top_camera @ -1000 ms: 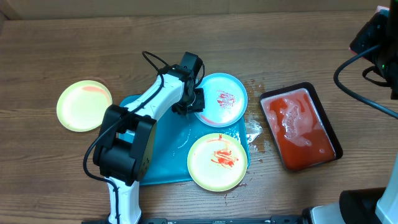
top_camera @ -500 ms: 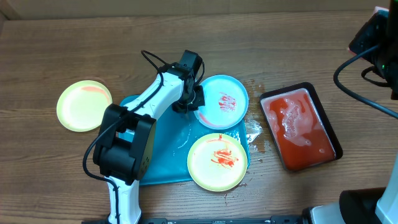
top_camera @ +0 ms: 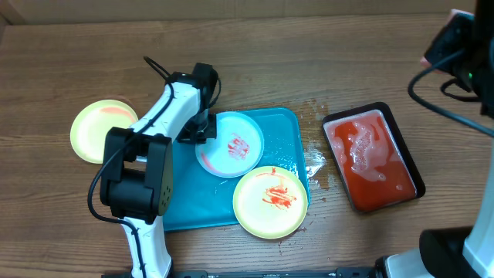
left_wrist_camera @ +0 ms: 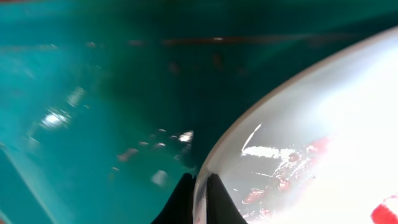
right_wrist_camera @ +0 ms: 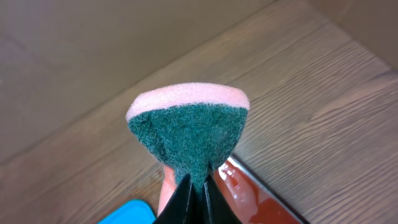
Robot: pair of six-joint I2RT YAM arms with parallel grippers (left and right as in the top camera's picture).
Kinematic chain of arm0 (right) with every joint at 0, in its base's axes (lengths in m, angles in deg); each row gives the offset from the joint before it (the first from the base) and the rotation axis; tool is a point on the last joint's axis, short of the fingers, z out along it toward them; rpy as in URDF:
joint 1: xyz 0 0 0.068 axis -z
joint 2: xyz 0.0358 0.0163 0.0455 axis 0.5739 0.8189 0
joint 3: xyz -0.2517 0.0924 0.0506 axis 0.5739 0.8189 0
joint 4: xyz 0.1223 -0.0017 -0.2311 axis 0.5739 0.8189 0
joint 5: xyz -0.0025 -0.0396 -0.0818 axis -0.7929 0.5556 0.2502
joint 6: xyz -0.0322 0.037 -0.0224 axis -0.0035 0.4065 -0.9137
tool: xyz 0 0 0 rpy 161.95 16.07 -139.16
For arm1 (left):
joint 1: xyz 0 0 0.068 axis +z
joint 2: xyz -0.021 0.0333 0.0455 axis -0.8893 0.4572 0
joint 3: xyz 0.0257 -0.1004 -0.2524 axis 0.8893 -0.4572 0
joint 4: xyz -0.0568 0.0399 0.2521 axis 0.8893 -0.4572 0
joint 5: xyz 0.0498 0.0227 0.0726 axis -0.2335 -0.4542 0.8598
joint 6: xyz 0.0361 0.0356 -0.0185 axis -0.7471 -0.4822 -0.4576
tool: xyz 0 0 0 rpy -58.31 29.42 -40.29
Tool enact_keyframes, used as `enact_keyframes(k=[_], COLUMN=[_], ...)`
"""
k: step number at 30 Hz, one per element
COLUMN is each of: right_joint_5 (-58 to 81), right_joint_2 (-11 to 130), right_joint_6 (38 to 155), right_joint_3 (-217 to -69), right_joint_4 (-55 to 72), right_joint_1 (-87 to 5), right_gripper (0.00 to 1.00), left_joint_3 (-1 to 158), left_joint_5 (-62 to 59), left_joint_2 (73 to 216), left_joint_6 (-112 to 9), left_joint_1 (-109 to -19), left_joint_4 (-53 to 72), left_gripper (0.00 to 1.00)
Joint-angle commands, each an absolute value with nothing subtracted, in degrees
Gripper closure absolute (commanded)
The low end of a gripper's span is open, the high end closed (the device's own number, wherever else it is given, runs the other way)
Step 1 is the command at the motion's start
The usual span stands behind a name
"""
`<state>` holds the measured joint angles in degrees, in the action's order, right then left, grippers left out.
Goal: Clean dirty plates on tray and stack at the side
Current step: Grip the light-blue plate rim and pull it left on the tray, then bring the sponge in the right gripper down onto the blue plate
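Wooden table [top_camera: 255, 46] overhead; only up close, left claw [left_wrist_camera: 200, 186] tight on blue plate [left_wrist_camera: 323, 124], right claw [right_wrist_camera: 198, 186] tight on sponge [right_wrist_camera: 186, 134].

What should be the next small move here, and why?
Probably bring the right gripper with its sponge toward the blue plate: the left gripper pinches that plate's rim on the tray, and red smears cover it.
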<state>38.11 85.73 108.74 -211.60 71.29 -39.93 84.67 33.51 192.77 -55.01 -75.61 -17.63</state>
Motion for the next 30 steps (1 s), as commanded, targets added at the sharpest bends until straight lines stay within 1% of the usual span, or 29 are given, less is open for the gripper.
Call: enact_keyframes(k=[1,5,14,19,24,30], right_joint_5=[33.3,29.8,16.0,6.8,5.5,5.5], right_joint_2=[88.8,91.6,95.4,96.5,96.8,96.8], right_joint_6=[107.4,106.0,101.1,98.6,98.6,100.4], right_joint_3=[-212.7,-212.7,-212.7,-212.0,-206.6,-190.8], right_joint_4=[71.4,72.1,71.5,70.4,67.7,58.0], right_joint_1=[-39.7,-39.9,-40.5,-42.5,-46.6,-54.7], right_gripper=[0.96,0.96,0.96,0.96,0.96,0.96], left_joint_3=[83.4,83.3,83.3,83.3,83.3,83.3], left_joint_5=[40.2,38.8,19.4,14.1,12.9,12.8], left_joint_2=[194.7,194.7,194.7,194.7,194.7,194.7], left_joint_6=[-62.6,-64.0,-64.0,-64.0,-65.2,-65.2], left_joint_1=[-73.9,-73.6,-71.1,-70.6,-70.8,-70.7], left_joint_4=[-15.9,-14.2,-9.7,-8.7,-9.0,-9.1], left_gripper=[0.96,0.96,0.95,0.96,0.96,0.95])
